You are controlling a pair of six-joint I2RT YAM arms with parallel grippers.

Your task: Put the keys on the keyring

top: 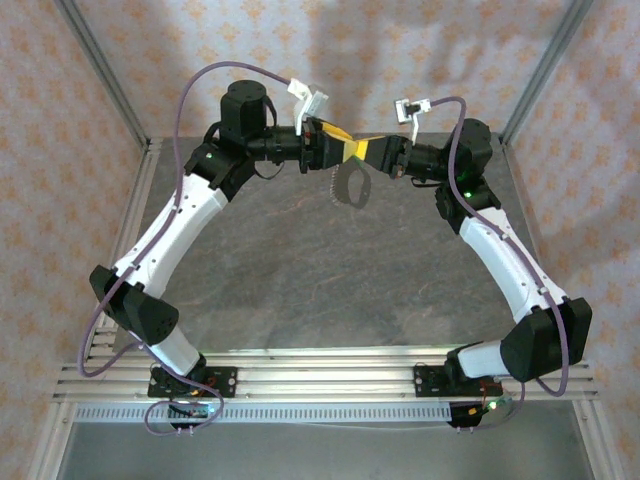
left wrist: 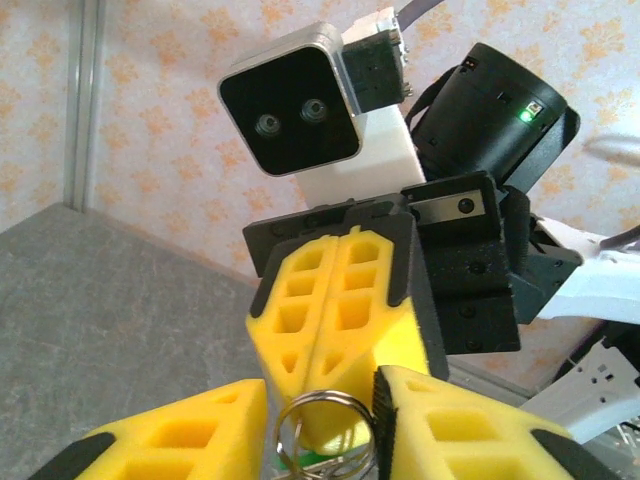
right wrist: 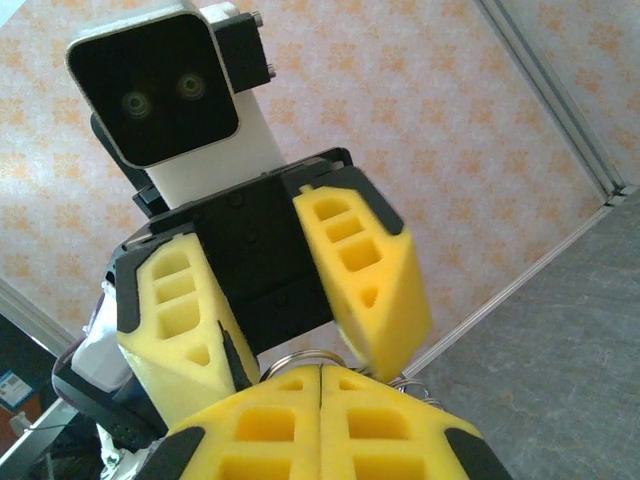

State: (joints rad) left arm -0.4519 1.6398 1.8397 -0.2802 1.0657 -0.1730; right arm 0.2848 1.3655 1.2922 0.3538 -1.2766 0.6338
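High over the far middle of the table my two grippers meet tip to tip, left gripper (top: 348, 148) against right gripper (top: 368, 152). The right gripper (right wrist: 320, 372) is shut on the keyring, whose silvery metal ring (right wrist: 300, 356) pokes out above its yellow pads. In the left wrist view that ring (left wrist: 372, 420) stands between my left gripper's (left wrist: 322, 425) parted fingers, each pad very close to its rim. A sliver of the key's green head (left wrist: 304, 460) shows behind the ring. The keyring's toothed strap loop (top: 338, 185) hangs below the grippers.
Grey stone-patterned tabletop (top: 330, 280) lies far below both grippers. Patterned walls and aluminium frame posts (top: 105, 75) enclose the back and sides. A slotted rail (top: 320, 375) at the near edge carries both arm bases.
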